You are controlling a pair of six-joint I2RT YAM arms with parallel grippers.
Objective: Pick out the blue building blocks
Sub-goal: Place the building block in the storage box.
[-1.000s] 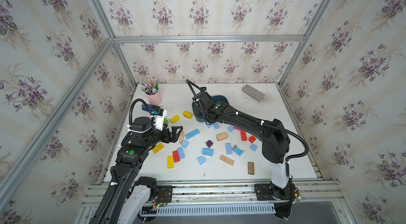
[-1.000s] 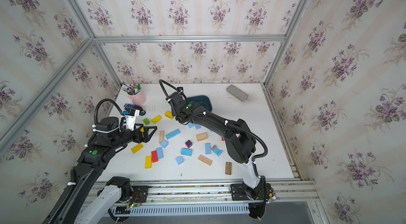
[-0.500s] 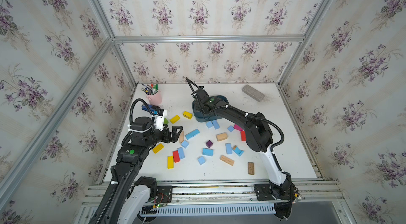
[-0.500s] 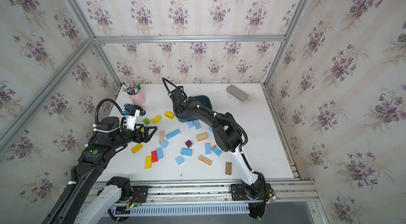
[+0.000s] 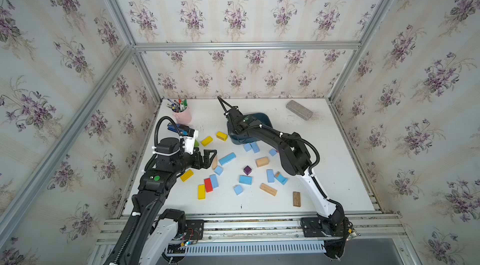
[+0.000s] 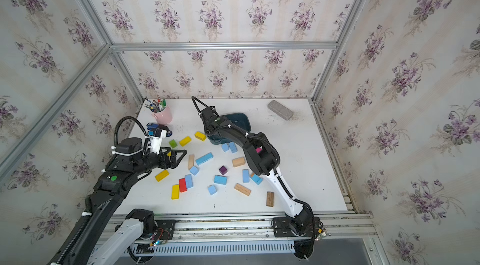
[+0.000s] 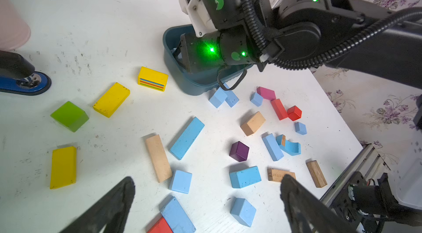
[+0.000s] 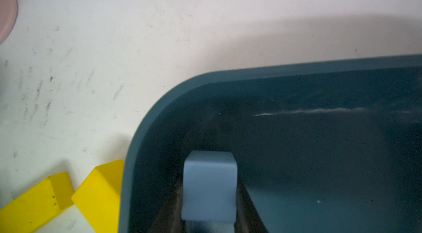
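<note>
Right wrist view: the right pincer [image 8: 209,199] is clamped on a light-blue cube [image 8: 209,181], with a dark finger [image 8: 250,213] pressed to each side of it. Pincer and cube sit inside the dark teal bin [image 8: 274,67], close to a rounded corner of its wall (whether the cube touches the bin's floor cannot be told). Just outside that wall, off to one side of the pincer, two yellow blocks [image 8: 100,188] lie on the white table [image 8: 114,37].

The left pincer [image 7: 206,180] stands spread wide above the table with nothing between its fingers. The other blue building blocks [image 7: 272,147] lie loose on the table ahead of it, mixed with yellow, red, purple, pink, green and plain wood ones. In the left wrist view a square blue block [image 7: 181,181] and a chunky blue brick [image 7: 245,177] lie between the spread fingertips. A long blue brick [image 7: 187,138] lies just beyond them, beside a plain wood brick [image 7: 158,158]. A notched blue piece [image 7: 290,148] lies farther out. Farthest from this pincer, two more blue blocks [image 7: 218,98] touch each other just beside the bin's outer wall.
</note>
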